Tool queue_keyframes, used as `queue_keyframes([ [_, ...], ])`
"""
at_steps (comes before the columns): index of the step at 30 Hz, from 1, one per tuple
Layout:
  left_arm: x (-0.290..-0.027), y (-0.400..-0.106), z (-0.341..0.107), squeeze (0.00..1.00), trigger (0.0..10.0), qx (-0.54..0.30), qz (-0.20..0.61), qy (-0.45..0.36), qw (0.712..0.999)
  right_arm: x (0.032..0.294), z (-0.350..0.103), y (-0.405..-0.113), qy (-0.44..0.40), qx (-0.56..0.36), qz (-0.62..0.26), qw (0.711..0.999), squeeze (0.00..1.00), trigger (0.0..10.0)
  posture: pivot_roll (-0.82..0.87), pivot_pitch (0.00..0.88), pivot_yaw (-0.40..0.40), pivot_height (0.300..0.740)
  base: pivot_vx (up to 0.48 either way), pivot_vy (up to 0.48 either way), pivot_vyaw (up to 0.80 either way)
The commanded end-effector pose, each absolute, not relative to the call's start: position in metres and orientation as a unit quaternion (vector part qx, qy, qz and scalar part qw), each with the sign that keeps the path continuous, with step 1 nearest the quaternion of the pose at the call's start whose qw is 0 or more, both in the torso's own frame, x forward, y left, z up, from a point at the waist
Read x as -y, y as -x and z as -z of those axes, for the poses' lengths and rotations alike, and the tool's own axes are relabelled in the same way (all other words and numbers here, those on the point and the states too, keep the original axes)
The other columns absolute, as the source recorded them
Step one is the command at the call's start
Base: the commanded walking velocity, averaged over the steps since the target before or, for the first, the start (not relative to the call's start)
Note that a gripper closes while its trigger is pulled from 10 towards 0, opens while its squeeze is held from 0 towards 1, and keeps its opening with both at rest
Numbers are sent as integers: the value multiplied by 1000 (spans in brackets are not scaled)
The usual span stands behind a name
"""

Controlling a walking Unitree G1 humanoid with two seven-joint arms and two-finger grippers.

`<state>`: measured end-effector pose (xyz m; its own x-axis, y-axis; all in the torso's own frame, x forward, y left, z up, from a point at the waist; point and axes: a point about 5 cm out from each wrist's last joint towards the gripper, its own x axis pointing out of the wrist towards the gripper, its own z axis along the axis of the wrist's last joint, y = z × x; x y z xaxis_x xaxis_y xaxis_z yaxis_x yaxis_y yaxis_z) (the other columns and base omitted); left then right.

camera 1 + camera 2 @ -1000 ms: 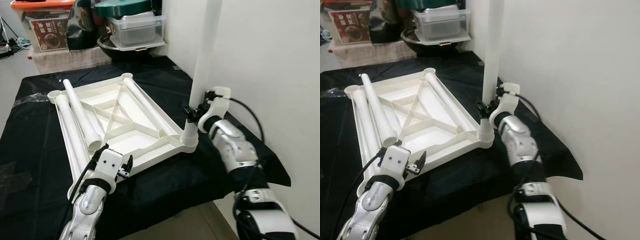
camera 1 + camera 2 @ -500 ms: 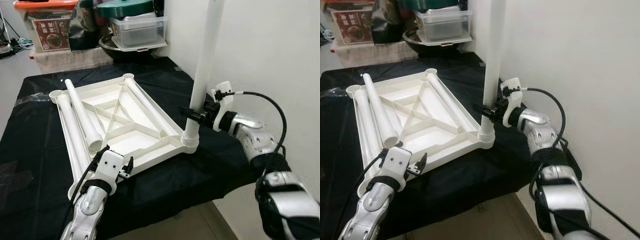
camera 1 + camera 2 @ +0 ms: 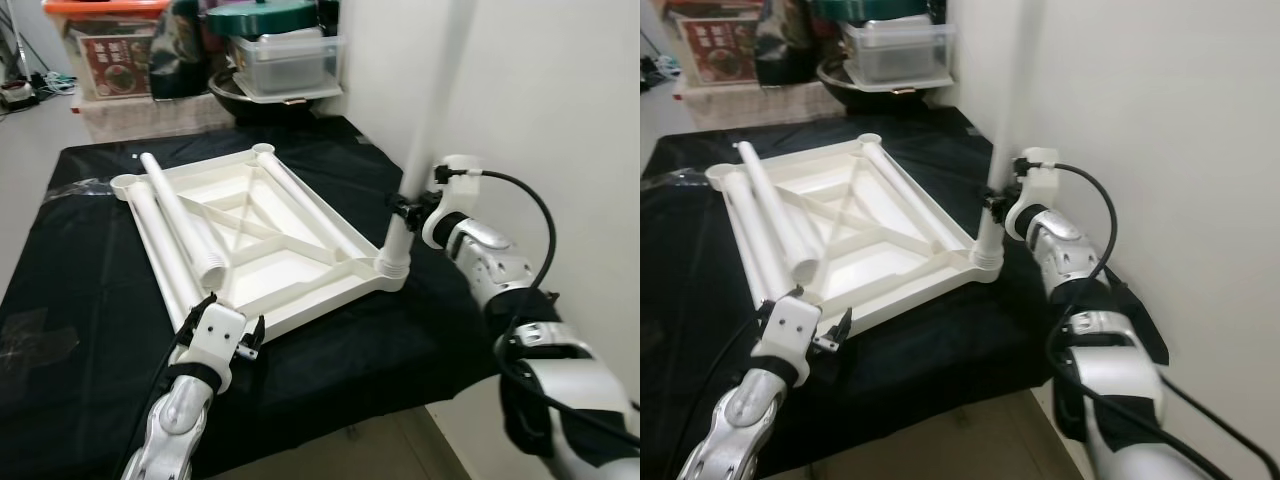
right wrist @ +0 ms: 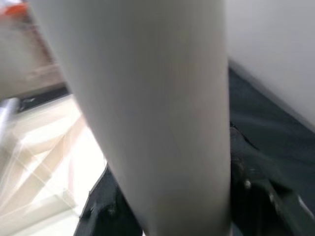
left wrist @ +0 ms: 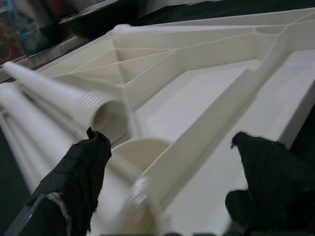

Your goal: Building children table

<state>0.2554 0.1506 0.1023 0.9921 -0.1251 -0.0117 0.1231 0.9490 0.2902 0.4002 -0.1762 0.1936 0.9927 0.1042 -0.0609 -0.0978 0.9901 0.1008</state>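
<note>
Black cloth (image 3: 90, 290) over a low surface, white wall close on the right, storage boxes (image 3: 285, 60) stacked behind. On the cloth lies the white tabletop (image 3: 270, 235), upside down, ribs and corner sockets facing up.

Right gripper (image 3: 405, 208) is clamped on the upright leg (image 3: 425, 130), low on the tube, just above the corner socket (image 3: 391, 272) nearest the wall. The leg's foot sits in that socket; the tube leans slightly away from vertical. The right wrist view shows the tube between both black fingers.

Left gripper (image 3: 228, 335) hovers at the near edge of the tabletop, jaws spread wide, holding nothing. In its wrist view, the near-left socket (image 5: 140, 150) lies between the fingers (image 5: 81, 167), with the threaded end of a loose leg (image 3: 185, 225) just behind.

Three loose legs lie along the tray: two by the left rail, one by the right.

Risks, as I judge them:
- Tilted leg may cross-thread or jam if turned while off-axis.
- Nothing pins the tabletop; twisting force could slide or spin it on the cloth.
- Wall is near; the tall leg could knock it.
- Loose legs could roll if the tray shifts.
</note>
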Motion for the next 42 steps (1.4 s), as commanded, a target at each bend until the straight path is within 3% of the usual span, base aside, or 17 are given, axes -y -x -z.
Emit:
queue_keyframes([
  [1,-150,-255,-103,0,10000,9,62,-154,986,162,-153,-377,-113,-83,33,990,0,0,104,0,-74,740,0,0,0],
  [3,-150,-255,-103,0,10000,9,62,-154,986,162,-153,-377,-113,-83,33,990,0,0,104,0,-74,740,0,0,0],
  [5,-152,-260,-108,0,10000,16,56,-153,986,104,-139,-356,-132,-94,6,987,0,0,118,0,-65,740,0,0,0],
  [12,-153,-263,-112,0,10000,20,56,-154,986,75,-150,-363,-133,-89,-41,986,0,0,103,0,-53,740,0,0,0],
  [13,-153,-264,-111,0,10000,20,59,-156,986,71,-158,-370,-122,-92,-56,987,0,10000,95,0,-52,740,0,0,0],
  [16,-152,-265,-111,0,10000,20,61,-156,986,73,-167,-373,-119,-80,-68,987,27,10000,89,0,-51,740,0,0,0],
  [17,-151,-266,-110,0,10000,20,63,-154,986,77,-177,-373,-130,-65,-77,986,1000,10000,81,0,-46,740,0,0,0],
  [19,-149,-266,-110,0,10000,20,65,-151,986,81,-186,-370,-141,-48,-96,984,1000,10000,77,0,-44,740,0,0,0],
  [20,-147,-266,-110,0,10000,20,67,-148,986,80,-198,-366,-156,-23,-156,975,1000,10000,71,0,-40,740,0,0,0],
  [21,-145,-266,-109,0,10000,20,71,-147,986,76,-210,-357,-152,4,-263,953,0,10000,64,0,-35,740,0,0,0],
  [24,-144,-266,-107,0,10000,18,76,-147,986,74,-222,-341,-119,35,-412,903,0,10000,59,0,-32,740,0,0,0],
  [29,-144,-267,-107,0,10000,19,78,-149,986,83,-221,-332,-59,45,-510,857,0,10000,61,0,-37,740,0,0,0],
  [32,-145,-270,-109,0,10000,22,77,-150,985,82,-213,-324,-19,20,-601,799,0,10000,72,0,-47,740,0,0,0],
  [38,-145,-267,-108,0,10000,21,75,-149,986,69,-203,-312,0,11,-644,765,0,10000,78,0,-52,740,0,0,0],
  [39,-146,-266,-107,0,10000,20,73,-150,986,68,-201,-314,-5,10,-639,769,0,4314,92,0,-61,740,0,0,0],
  [41,-146,-266,-107,0,10000,20,73,-150,986,68,-201,-314,-5,10,-639,769,0,4314,92,0,-61,740,0,0,0],
  [42,-147,-265,-107,0,10000,19,72,-150,986,69,-200,-319,-9,9,-623,782,0,0,97,0,-65,740,0,0,0],
])
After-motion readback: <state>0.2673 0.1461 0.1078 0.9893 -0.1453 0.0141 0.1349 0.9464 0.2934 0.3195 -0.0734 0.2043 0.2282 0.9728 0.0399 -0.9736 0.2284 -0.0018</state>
